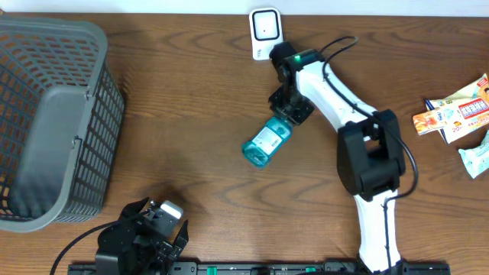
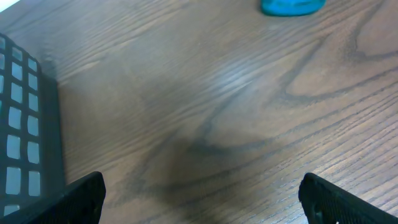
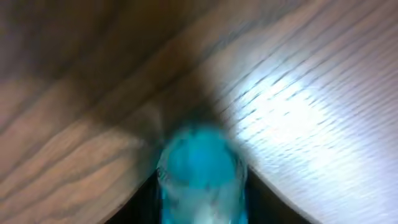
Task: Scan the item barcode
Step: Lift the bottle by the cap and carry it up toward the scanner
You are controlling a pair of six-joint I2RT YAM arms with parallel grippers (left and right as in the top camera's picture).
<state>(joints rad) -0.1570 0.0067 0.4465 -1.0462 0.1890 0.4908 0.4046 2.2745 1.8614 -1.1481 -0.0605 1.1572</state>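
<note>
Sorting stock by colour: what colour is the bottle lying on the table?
The bottle is teal blue; the overhead view shows it best.

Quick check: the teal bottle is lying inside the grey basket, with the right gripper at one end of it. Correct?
Not quite. The teal bottle is not inside the grey basket; it lies on its side on the bare table, well to the right of the basket, as the overhead view shows. The right gripper is indeed at one end of it.
</note>
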